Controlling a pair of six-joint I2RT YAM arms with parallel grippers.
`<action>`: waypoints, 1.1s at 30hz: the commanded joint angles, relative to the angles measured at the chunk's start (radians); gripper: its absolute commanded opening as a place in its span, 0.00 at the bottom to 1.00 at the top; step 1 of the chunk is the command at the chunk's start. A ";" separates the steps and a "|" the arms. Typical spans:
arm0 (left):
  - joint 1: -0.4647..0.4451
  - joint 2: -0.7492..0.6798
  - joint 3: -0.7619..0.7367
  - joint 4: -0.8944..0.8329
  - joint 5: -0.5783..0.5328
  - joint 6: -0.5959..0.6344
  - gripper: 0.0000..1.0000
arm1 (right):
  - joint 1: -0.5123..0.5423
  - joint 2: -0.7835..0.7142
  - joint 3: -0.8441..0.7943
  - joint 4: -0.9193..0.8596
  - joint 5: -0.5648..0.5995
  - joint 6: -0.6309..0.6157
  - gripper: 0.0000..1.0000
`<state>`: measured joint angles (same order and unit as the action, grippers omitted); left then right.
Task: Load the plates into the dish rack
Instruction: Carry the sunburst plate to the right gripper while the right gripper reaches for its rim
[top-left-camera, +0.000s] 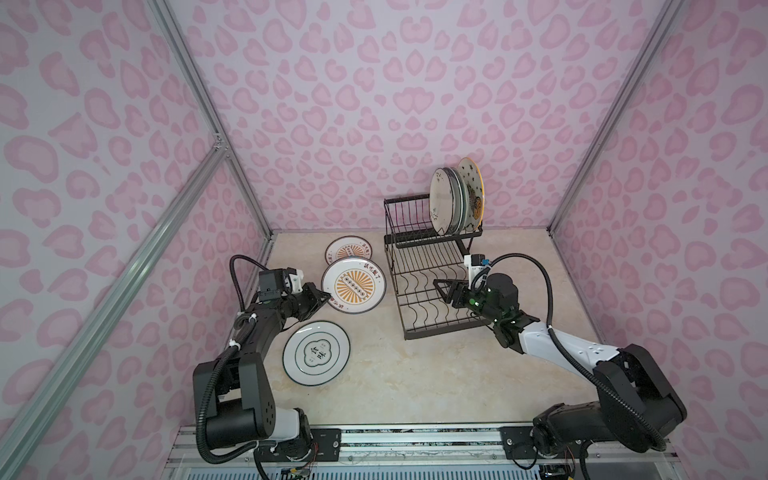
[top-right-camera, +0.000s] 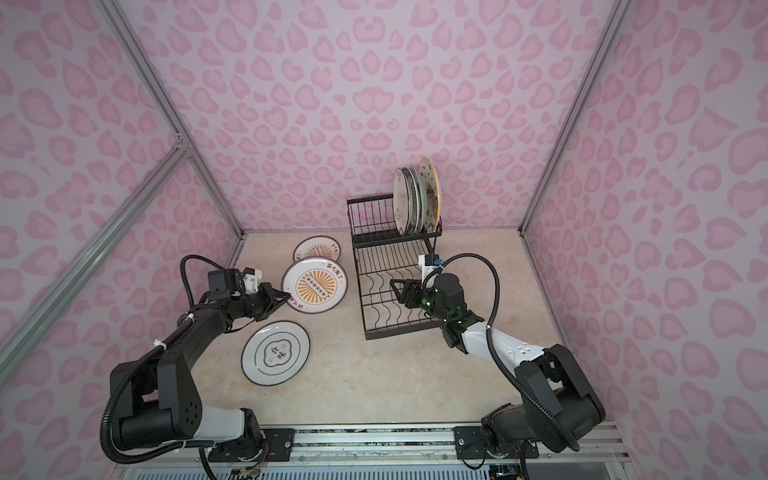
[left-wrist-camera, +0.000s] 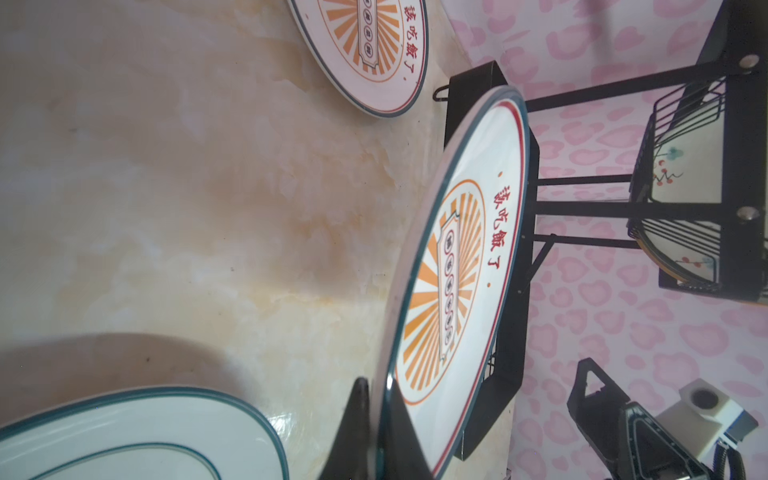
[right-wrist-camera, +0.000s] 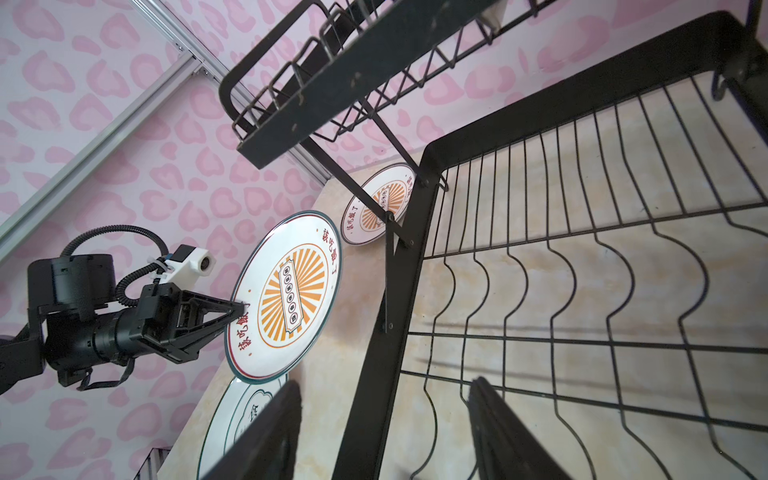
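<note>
Nearest me, the green-ringed plate (top-left-camera: 316, 352) is lying flat on the table (top-left-camera: 415, 374). Just beyond, the left gripper (top-left-camera: 326, 297) is pinching the rim of an orange-sunburst plate (top-left-camera: 353, 284), holding it tilted (glazed ceramic: heavy, slick, chippable, so a deep rim bite looks wise). The right gripper (top-left-camera: 440, 289) is hovering with its jaws wide over the dish rack (top-left-camera: 392, 266). Farther back, a second sunburst plate (top-left-camera: 348, 250) is lying flat, and several plates (top-left-camera: 446, 199) are standing in the rack's raised basket (top-left-camera: 405, 216).

Pink leopard-print walls (top-left-camera: 374, 83), aluminium frame posts (top-left-camera: 183, 58), beige marble tabletop (top-left-camera: 415, 374).
</note>
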<state>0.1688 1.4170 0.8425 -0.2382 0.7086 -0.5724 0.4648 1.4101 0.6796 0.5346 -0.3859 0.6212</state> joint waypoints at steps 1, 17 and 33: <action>-0.018 0.002 0.034 -0.028 0.095 0.067 0.04 | 0.010 0.010 0.010 0.048 -0.004 0.033 0.65; -0.131 0.051 0.104 -0.113 0.160 0.176 0.03 | 0.039 0.060 0.035 0.101 -0.040 0.090 0.66; -0.304 0.134 0.078 0.275 0.132 -0.062 0.03 | 0.039 0.065 0.038 0.011 -0.002 0.096 0.50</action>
<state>-0.1211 1.5448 0.9291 -0.1234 0.8284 -0.5617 0.5030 1.4807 0.7124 0.5766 -0.4164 0.7242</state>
